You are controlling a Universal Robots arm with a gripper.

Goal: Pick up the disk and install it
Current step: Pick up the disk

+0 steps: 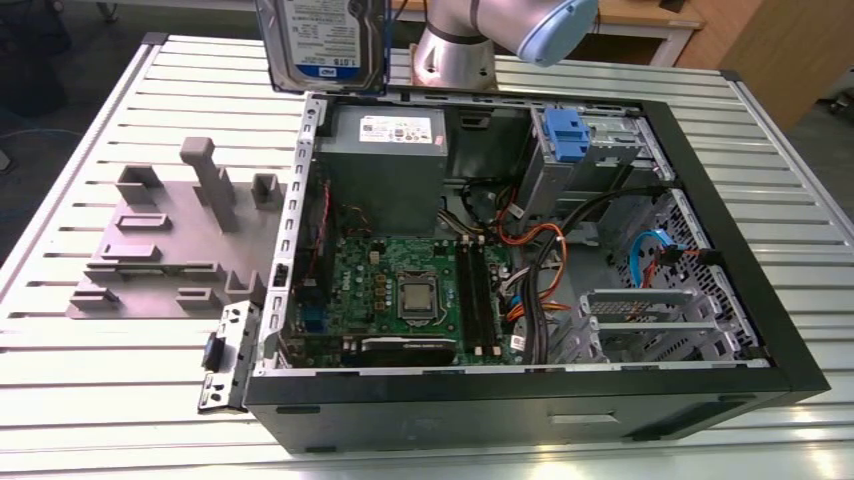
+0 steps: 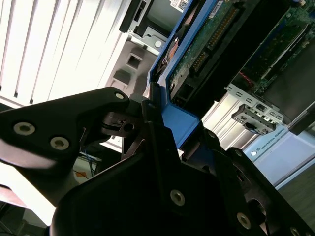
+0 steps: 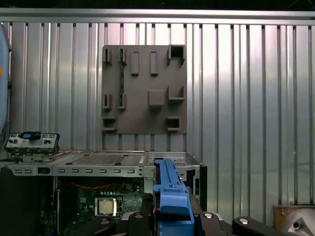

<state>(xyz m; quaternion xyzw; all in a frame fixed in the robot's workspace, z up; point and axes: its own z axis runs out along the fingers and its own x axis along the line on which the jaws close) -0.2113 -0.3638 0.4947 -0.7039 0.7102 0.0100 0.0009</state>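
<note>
The disk (image 1: 324, 45), silver-grey with a white-and-blue label, hangs upright in the air above the back left corner of the open computer case (image 1: 534, 405) in the exterior view. In both wrist views my gripper (image 3: 172, 219) is shut on the disk, its black fingers (image 2: 157, 142) clamping the blue side rail (image 2: 183, 123). The drive's green circuit-board side (image 2: 206, 44) faces the second wrist camera. In the first wrist view the blue rail (image 3: 168, 189) stands edge-on over the case wall (image 3: 98, 170).
Inside the case are the grey power-supply box (image 1: 384, 165), the motherboard (image 1: 400, 290), loose cables (image 1: 534, 245) and a drive bay with a blue latch (image 1: 566, 135). A grey fixture plate (image 1: 160, 245) lies on the slatted table on the exterior view's left. The arm's base (image 1: 461, 45) stands behind the case.
</note>
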